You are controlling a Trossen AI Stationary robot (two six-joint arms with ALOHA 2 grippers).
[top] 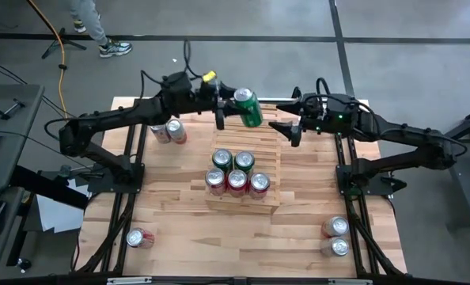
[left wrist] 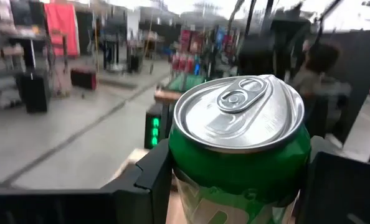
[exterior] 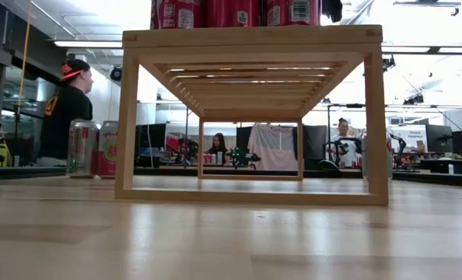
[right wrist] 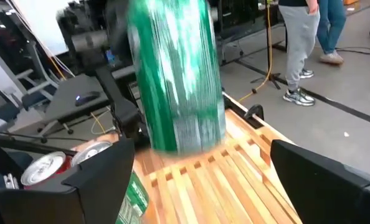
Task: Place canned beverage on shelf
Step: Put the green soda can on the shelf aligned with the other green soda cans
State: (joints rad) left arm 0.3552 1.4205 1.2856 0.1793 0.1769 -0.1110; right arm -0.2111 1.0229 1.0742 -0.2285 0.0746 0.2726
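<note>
A green can (top: 249, 108) with a silver top hangs above the far end of the shelf (top: 273, 162), and my left gripper (top: 229, 109) is shut on it. The can (left wrist: 241, 143) fills the space between the fingers in the left wrist view. My right gripper (top: 289, 131) stands open just to the can's right; its wrist view shows the can (right wrist: 179, 81) beyond the spread fingers, untouched. The pale slatted shelf (exterior: 250, 117) carries two green cans (top: 233, 161) and three red cans (top: 236, 181), all upright. My left gripper pinches the green can's side wall (left wrist: 186, 167), a little below the rim, between its two fingers (left wrist: 149, 182). The fingers lie level and come from the table's left. The can is lifted clear of the shelf, tilted, with its top toward the far edge.
Two cans lie at the far left of the table (top: 168, 131), one near the front left (top: 140, 237) and two at the front right (top: 337, 236). People stand on the floor beyond the far edge (right wrist: 300, 50).
</note>
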